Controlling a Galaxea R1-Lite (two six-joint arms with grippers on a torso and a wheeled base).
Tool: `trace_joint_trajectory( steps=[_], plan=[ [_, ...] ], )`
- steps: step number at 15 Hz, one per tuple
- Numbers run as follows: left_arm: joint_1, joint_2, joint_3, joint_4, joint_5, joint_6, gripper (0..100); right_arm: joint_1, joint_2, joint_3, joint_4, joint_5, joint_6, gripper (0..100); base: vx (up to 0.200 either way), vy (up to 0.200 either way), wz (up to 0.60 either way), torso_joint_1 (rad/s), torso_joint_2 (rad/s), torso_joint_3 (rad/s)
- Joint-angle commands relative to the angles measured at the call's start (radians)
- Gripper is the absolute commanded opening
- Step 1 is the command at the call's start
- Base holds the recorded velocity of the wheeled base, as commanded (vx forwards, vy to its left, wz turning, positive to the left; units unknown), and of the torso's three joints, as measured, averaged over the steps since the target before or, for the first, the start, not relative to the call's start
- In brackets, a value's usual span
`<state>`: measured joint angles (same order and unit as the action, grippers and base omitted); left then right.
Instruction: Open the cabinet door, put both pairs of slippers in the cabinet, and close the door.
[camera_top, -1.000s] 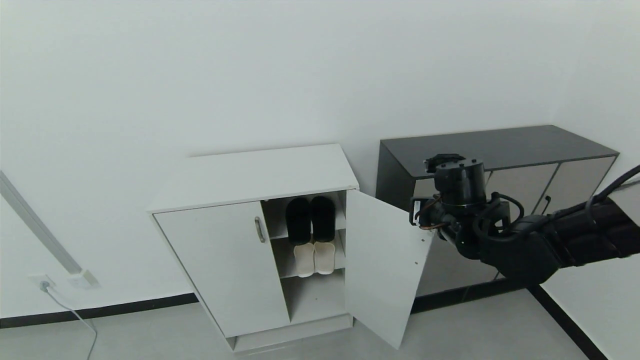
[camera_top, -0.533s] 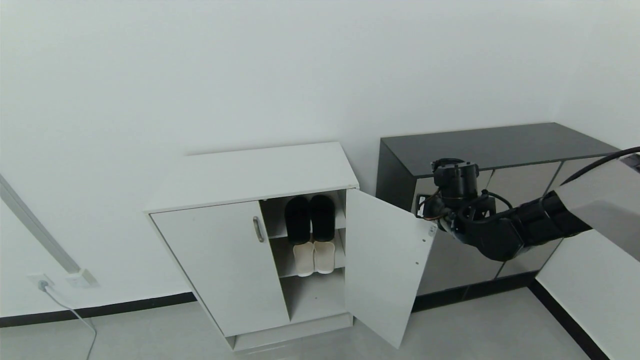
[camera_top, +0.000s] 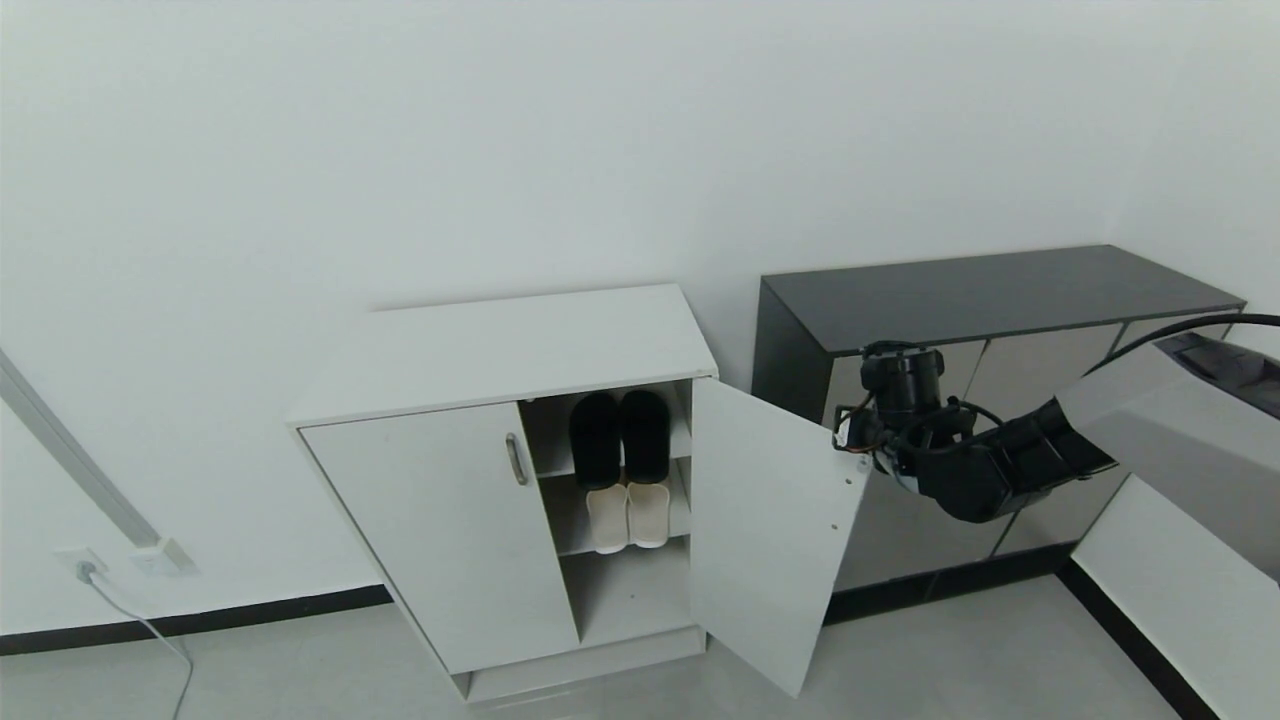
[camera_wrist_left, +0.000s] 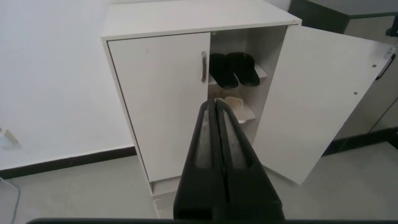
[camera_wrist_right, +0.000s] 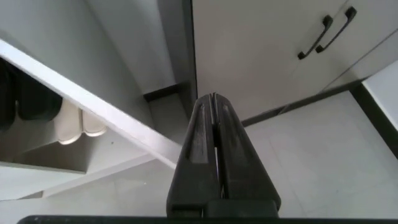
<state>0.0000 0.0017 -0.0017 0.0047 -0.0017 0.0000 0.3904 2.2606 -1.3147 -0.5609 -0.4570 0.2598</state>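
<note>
The white cabinet (camera_top: 500, 350) stands against the wall with its left door shut and its right door (camera_top: 770, 520) swung open. Black slippers (camera_top: 620, 438) sit on the top shelf, white slippers (camera_top: 628, 515) on the shelf below. My right gripper (camera_top: 848, 438) is at the outer face of the open door, near its top free corner. In the right wrist view that gripper (camera_wrist_right: 213, 99) is shut and empty above the door's edge (camera_wrist_right: 93, 102). My left gripper (camera_wrist_left: 216, 102) is shut and empty, held back in front of the cabinet, facing the shelves.
A dark sideboard (camera_top: 1000, 290) with handled doors (camera_wrist_right: 323, 34) stands right behind the open door. A wall socket with a cable (camera_top: 85, 570) is low on the left. Grey floor (camera_top: 950, 670) lies in front.
My right arm has stretched farther from the camera and slightly down, staying beside the open door's top corner. The door and slippers have not moved.
</note>
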Motion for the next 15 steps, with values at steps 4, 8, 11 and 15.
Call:
trace_joint_trajectory(
  steps=[4, 8, 11, 15],
  plan=[
    [0.0, 0.0, 0.0, 0.0, 0.0, 0.0, 0, -0.005, 0.017, -0.001, 0.006, 0.006, 0.001, 0, 0.0, 0.0, 0.0, 0.0, 0.0, 0.0],
    [0.0, 0.0, 0.0, 0.0, 0.0, 0.0, 0, -0.001, 0.013, 0.0, 0.053, 0.006, 0.001, 0, 0.0, 0.0, 0.0, 0.0, 0.0, 0.0],
    [0.0, 0.0, 0.0, 0.0, 0.0, 0.0, 0, 0.018, 0.0, 0.014, 0.067, 0.006, 0.003, 0, 0.0, 0.0, 0.0, 0.0, 0.0, 0.0],
    [0.0, 0.0, 0.0, 0.0, 0.0, 0.0, 0, 0.094, -0.041, 0.097, 0.061, 0.003, 0.012, 0, 0.0, 0.0, 0.0, 0.0, 0.0, 0.0]
  ],
)
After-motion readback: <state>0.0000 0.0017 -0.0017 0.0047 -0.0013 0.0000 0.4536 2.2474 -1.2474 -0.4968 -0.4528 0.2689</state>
